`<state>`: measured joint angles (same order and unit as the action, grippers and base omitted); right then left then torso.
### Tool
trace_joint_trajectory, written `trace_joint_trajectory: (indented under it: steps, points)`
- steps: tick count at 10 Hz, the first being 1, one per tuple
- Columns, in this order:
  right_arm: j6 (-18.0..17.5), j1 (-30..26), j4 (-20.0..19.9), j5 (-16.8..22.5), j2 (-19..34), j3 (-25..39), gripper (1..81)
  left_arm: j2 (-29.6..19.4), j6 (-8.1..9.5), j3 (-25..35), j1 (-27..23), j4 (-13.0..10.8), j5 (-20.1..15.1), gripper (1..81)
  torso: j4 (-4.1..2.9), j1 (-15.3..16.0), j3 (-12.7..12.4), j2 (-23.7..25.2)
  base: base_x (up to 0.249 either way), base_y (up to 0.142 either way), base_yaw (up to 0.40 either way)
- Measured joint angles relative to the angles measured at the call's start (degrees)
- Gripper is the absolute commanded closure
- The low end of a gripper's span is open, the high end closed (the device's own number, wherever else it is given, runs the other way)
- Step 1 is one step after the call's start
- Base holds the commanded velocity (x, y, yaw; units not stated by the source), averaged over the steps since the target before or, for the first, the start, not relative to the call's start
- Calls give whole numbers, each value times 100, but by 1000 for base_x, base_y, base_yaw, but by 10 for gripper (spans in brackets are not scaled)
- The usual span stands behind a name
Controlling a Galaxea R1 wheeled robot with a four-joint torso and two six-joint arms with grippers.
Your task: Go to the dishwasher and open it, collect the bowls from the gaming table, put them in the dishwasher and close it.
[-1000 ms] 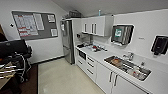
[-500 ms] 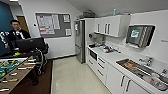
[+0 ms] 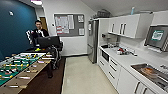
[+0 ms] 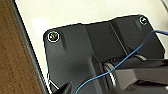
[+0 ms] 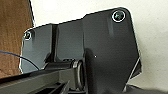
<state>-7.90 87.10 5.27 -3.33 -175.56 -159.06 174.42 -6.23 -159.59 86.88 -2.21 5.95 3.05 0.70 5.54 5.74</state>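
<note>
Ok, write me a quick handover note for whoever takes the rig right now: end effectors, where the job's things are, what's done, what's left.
End effectors: the wrist views don't let me tell whether either is open or shut, or carrying anything.
Scene: the robot faces a kitchenette. White cabinets and a counter with a sink run along the right, a steel fridge stands at the far end, a foosball table sits on the left, and a person stands behind it.
Job's things: I can't make out the dishwasher, the white-topped gaming table or any bowls.
Done: nothing visibly.
Left: open the dishwasher, collect the bowls, load them, close it.
</note>
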Motion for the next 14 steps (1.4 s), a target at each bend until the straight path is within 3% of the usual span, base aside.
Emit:
trace_joint_trajectory:
  steps: [14]
  points:
    - [0, 18, 0, -6, -33, -11, 10, 50, 0, -37, -12, 0, -6, 10, 0, 0, -2, 0, 0, 0, 370]
